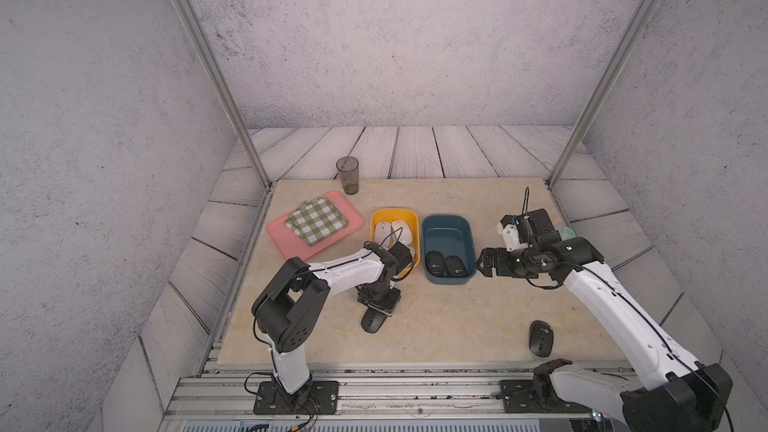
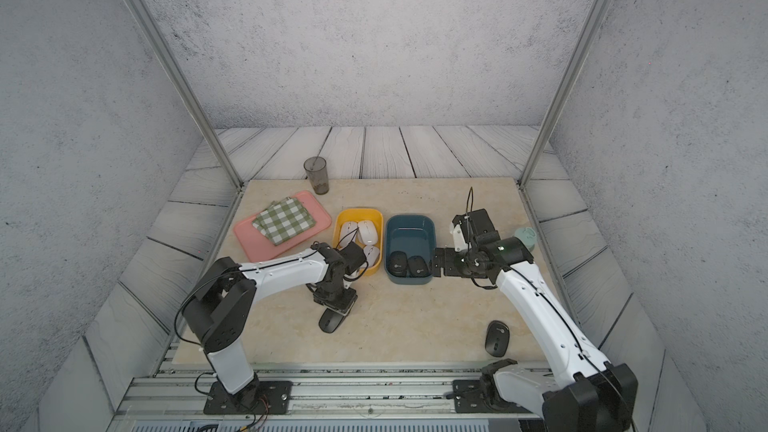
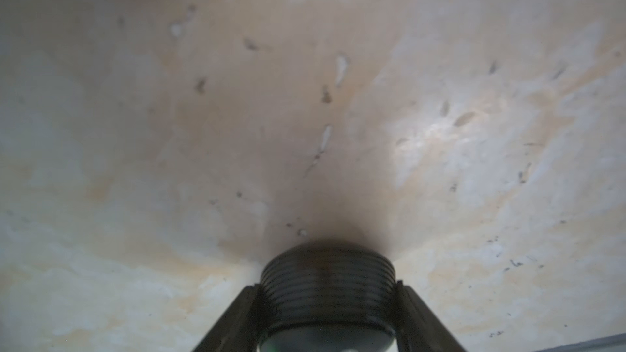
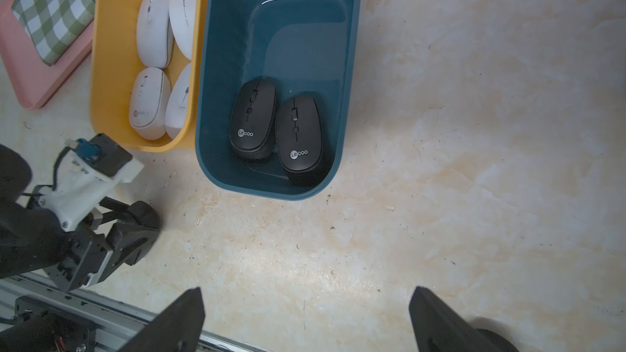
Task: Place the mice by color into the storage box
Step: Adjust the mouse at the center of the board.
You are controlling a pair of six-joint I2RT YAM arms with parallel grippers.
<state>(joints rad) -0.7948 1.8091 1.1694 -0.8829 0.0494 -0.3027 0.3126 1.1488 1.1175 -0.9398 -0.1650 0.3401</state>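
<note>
We've 4 white mice [image 4: 154, 25] in yellow bin [image 4: 108, 62], 2 blk mice [image 4: 252, 120] in blue bin [image 4: 305, 38]; 2 to go. L gripper [image 1: 377, 305] clamps blk mouse [image 3: 327, 275], R gripper [image 4: 308, 294] wide, empty.

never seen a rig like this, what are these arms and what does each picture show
Two robot arms with pincer grippers sort computer mice. Two pictures look down from two overhead cameras; the other two come from cameras on the arms' wrists. On the table: a yellow box holding four white mice, a blue box holding two black mice, a pink tray with a checked cloth, a cup, and a loose black mouse. The left gripper is closed on a third black mouse, down at the table. The right gripper is open and empty.
</note>
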